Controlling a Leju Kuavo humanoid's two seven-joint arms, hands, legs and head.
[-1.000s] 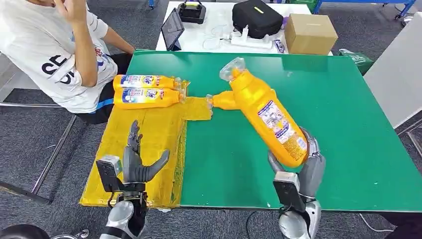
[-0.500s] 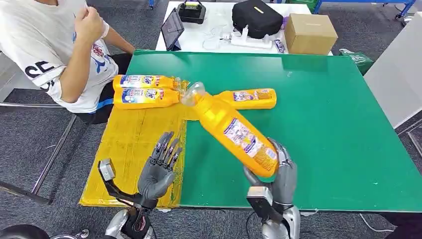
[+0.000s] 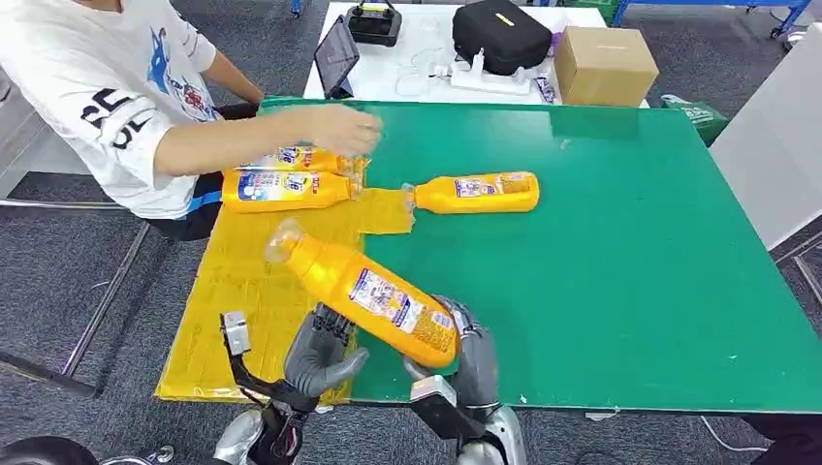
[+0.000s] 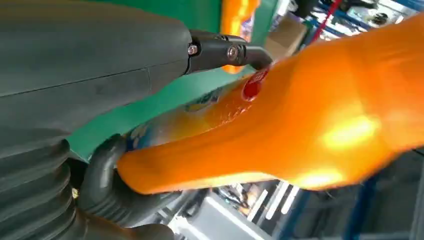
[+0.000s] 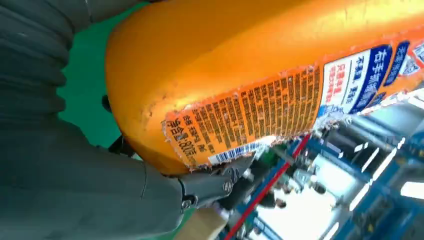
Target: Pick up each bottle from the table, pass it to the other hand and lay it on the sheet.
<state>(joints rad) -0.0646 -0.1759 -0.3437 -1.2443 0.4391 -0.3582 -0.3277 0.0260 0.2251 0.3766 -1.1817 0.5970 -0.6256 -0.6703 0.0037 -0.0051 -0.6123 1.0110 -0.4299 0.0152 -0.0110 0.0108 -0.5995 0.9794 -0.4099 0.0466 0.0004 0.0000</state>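
Over green table point(image 3: 620, 242), right hand point(image 3: 470, 354) grips tilted bottle point(image 3: 368, 295); left hand's point(image 3: 320, 354) hold underneath unclear.

Right hand point(image 5: 75, 165) grips orange bottle point(image 5: 260, 65) base.

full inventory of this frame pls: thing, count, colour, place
held bottle: 1, orange, in the air over the table's near edge, base in the right hand
bottles on sheet: 2, orange, at its far end
bottle on table: 1, orange, lying just right of the sheet
sheet: 1, yellow, table's left side
table: 1, green
black bag, cardboard box, tablet: 1 each, white table behind
person: 1, white shirt, far left, arm reaching over the bottles
left hand: grey, under the held bottle
right hand: grey, grips the bottle's base
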